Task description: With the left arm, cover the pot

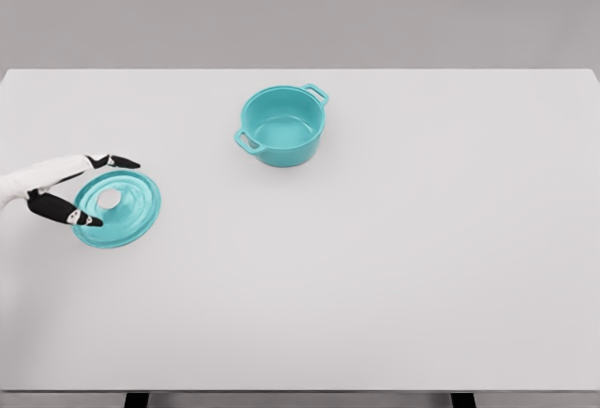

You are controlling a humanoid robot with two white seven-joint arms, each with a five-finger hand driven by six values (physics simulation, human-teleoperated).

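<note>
Spanning the whole view, the white surface carried both items | pot stood uncovered near centre | lid lay flat, well apart at left | left hand spread around its edge, grasp unconfirmed | covering not yet done

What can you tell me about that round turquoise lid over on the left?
The round turquoise lid looks glossy, like enamelled metal, with raised rings and a pale knob at its centre. It sits at the white table's left side, apart from the open turquoise two-handled pot. The left hand brackets its left edge, fingers spread above and below; actual contact cannot be told.
</note>
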